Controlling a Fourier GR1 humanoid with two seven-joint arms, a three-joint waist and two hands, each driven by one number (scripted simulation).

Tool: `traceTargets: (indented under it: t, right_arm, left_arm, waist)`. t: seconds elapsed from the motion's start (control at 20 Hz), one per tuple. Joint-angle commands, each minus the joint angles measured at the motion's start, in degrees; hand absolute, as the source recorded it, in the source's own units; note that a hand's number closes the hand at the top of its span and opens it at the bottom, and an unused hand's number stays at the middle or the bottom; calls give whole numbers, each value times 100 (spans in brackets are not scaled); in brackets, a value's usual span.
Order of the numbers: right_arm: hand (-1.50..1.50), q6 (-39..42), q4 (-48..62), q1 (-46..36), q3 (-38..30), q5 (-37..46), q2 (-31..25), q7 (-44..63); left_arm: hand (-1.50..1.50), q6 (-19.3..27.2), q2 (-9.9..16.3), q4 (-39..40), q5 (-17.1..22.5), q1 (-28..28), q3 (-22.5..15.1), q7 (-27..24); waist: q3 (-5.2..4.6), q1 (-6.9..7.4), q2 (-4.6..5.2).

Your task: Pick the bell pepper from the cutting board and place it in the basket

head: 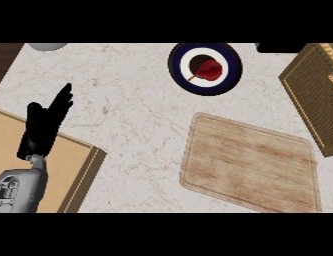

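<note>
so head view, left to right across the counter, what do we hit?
Tan wooden box at the lower left → robot's left hand, black, fingers straight, resting above it → round navy-and-white plate with the red bell pepper on it → pale wooden cutting board → woven tan basket at the right edge.

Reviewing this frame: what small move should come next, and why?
Probably bring the right hand, not in view, in toward the red pepper. It lies in the blue-rimmed dish, not on the bare cutting board and not in the woven basket at the right. The left hand rests open far to the left.
</note>
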Motion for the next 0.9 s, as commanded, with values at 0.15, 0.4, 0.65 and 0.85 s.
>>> traceTargets:
  t: [0.15,0.4,0.65,0.85]
  right_arm:
    - [-150,-795,465,-3,-574,-453,39,-574]
    - [-150,-1257,470,40,-1125,-922,-200,-662]
    - [-150,-1286,632,90,-1570,-1299,-723,-402]
    - [-150,-1025,977,412,-2025,-1650,-1427,-518]
  left_arm:
    - [0,249,-358,-334,-196,201,-305,171]
    - [0,17,-112,-48,-51,233,-88,-148]
    - [0,-65,16,-41,16,26,15,102]
    - [0,116,-164,-94,-138,150,-128,6]
  waist:
    - [6,46,4]
    - [1,-20,-2]
    - [-1,-60,-18]
    - [10,-41,2]
